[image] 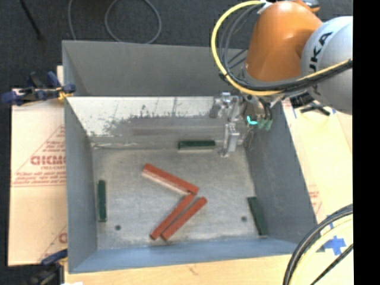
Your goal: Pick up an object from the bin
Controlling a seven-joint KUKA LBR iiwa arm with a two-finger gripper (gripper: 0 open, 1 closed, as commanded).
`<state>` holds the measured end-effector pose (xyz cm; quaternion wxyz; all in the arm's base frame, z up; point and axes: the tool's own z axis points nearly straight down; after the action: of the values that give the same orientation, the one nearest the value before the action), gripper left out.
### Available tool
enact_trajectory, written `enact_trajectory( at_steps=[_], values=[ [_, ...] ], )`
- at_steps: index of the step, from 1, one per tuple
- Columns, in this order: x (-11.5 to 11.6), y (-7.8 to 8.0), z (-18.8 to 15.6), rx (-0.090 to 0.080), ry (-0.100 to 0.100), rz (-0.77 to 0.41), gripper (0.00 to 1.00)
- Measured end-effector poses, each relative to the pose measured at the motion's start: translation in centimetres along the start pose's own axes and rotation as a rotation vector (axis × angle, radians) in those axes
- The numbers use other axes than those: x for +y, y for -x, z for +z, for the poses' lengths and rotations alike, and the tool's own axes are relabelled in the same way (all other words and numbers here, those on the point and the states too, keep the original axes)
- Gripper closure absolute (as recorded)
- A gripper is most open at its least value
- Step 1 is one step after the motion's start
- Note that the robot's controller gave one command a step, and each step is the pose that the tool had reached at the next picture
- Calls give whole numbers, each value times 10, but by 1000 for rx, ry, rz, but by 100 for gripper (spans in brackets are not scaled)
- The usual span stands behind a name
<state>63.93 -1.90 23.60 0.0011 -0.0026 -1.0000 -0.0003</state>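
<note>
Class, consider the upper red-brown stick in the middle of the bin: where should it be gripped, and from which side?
The stick lies flat, so come from straight above, closing across its narrow width. Grip toward its upper-left end, probably: that end lies free, while its lower-right end meets the two other red-brown sticks.

Robotics lab — grey metal bin (148, 70), orange-capped KUKA arm (285, 34), cables (160, 18) across dark floor (190, 10).

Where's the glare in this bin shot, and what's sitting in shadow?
Camera view: glare washes the back wall pale; the left wall sits in shade; the orange cover shows a soft highlight; the red bars on the floor are evenly lit.
</note>
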Motion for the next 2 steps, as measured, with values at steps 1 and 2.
enact_trajectory(
  at_steps=[1,2],
  values=[
    [65,-13,133,2,2,-14,0],
    [136,-49,168,0,4,-2,0]
  ],
)
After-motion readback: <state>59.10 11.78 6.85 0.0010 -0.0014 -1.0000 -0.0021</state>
